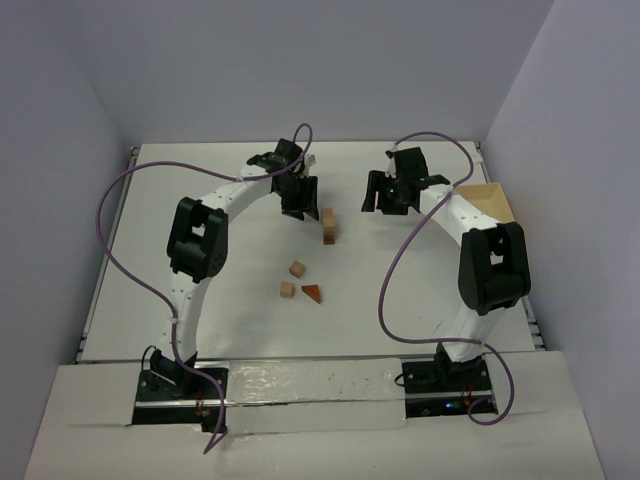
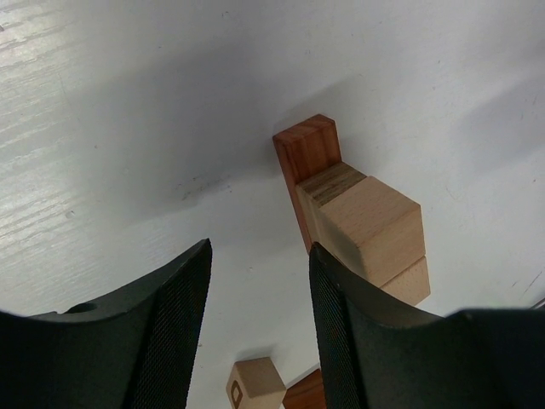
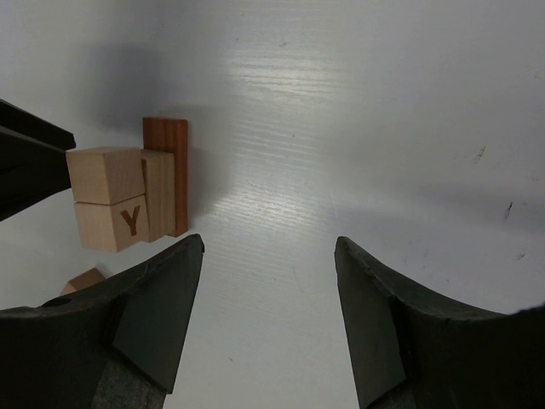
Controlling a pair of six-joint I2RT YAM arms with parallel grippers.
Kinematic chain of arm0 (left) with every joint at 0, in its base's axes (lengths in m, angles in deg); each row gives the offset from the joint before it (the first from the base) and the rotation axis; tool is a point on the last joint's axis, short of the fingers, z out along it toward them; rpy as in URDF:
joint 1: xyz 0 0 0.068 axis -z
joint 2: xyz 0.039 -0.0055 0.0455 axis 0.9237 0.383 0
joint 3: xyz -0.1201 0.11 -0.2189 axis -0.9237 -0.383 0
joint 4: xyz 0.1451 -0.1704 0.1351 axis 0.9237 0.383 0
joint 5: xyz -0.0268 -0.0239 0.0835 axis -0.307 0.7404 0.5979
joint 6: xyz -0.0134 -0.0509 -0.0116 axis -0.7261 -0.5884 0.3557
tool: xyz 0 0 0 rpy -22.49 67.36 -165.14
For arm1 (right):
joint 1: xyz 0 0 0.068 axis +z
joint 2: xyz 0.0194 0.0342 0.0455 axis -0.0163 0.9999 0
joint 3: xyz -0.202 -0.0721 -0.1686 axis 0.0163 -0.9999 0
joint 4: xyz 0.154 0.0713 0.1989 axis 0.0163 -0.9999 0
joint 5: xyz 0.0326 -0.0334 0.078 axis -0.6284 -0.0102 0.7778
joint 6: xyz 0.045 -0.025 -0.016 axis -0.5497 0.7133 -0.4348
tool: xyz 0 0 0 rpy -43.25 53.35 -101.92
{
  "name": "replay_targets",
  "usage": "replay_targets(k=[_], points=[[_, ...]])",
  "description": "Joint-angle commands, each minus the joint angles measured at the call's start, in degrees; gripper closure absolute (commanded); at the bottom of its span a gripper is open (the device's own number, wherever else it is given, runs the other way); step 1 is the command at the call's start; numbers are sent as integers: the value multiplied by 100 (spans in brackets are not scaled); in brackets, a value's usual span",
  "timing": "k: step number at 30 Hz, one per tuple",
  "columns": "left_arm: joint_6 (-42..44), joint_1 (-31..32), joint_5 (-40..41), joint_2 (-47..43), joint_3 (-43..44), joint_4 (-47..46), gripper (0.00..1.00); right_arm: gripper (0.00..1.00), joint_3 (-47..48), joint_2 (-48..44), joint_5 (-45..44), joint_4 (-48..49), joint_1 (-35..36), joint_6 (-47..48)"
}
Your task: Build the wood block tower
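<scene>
Hanging partly open, my left gripper (image 2: 260,256) has hold of nothing; the white table (image 2: 119,119) and loose blocks farther off show between its jaws. Just past the right-hand finger (image 2: 358,341) of that gripper stands the tower (image 2: 358,217): two tan cubes side by side on top, one marked Y, with a reddish-brown piece lying flat at the bottom, under them. That finger is just beside the tower, but I cannot tell whether it touches. My right gripper (image 3: 268,247) is spread wide and also empty, off to the tower's right and apart from it. Nearer my bases lie the loose wood blocks: a tan cube (image 1: 296,268), a second tan cube (image 1: 287,289) and, just beside that, the reddish-brown wedge (image 1: 312,292). Farther out, at the table's right edge, sits a pale wooden box (image 1: 488,198)
</scene>
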Motion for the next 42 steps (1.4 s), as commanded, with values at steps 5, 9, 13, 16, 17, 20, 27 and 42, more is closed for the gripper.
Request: replay_targets(k=[5,9,13,16,17,20,27,42], points=[[-58,43,-129,63,273,16,42,29,44,-134,-59,58,40,45],[-50,50,-120,77,276,36,38,29,53,-119,-52,53,34,39],[-48,53,-138,44,244,15,44,29,36,-127,-63,69,43,39],[-41,65,-108,16,236,4,45,29,44,-119,-45,70,43,39],[-41,69,-96,16,240,4,44,29,41,-119,-42,70,43,39],[-32,68,-92,26,242,12,40,29,34,-119,-45,70,43,41],[-32,69,-117,68,302,21,34,29,32,-128,-49,74,39,52],[-14,78,-97,95,328,39,31,29,29,-128,-54,70,43,54]])
